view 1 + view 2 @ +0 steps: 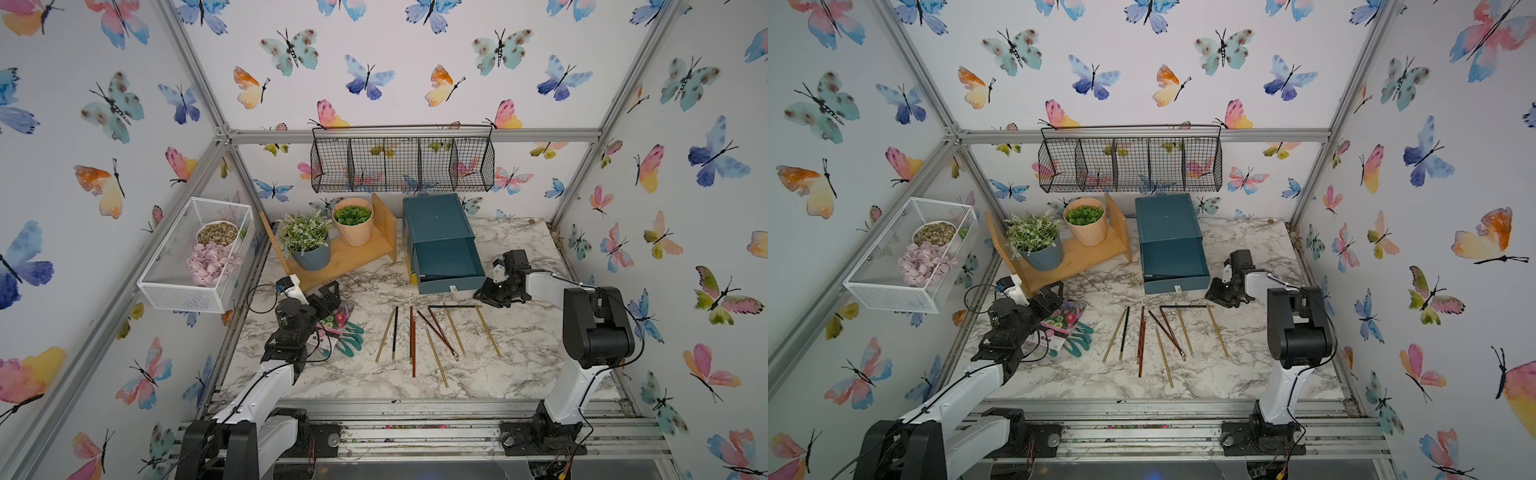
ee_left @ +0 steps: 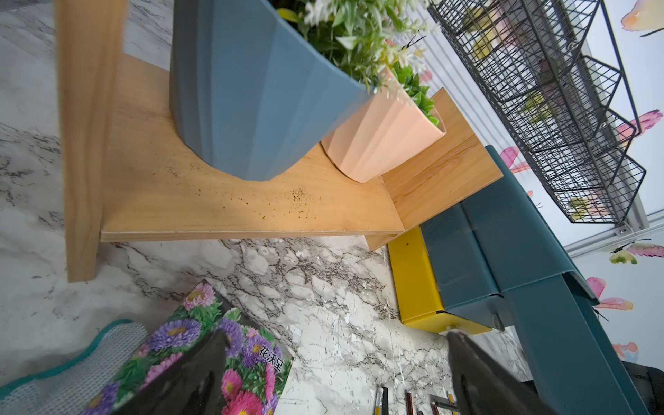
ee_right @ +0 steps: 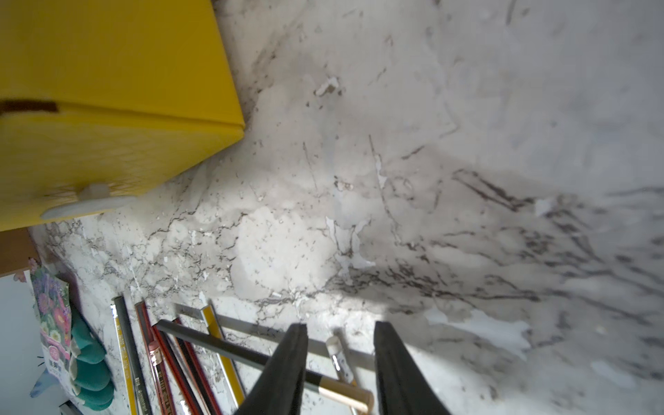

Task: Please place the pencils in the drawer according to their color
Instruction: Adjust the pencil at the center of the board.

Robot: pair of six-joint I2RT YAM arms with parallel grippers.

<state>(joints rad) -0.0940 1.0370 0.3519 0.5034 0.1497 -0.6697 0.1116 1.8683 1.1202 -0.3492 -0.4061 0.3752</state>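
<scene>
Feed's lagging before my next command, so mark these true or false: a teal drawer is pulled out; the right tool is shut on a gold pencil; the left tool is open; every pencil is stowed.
The teal drawer is pulled out: true.
The right tool is shut on a gold pencil: false; its jaws stand apart, astride a black pencil lying on the table.
The left tool is open: true, by the seed packet.
Every pencil is stowed: false; most pencils lie on the table.
</scene>
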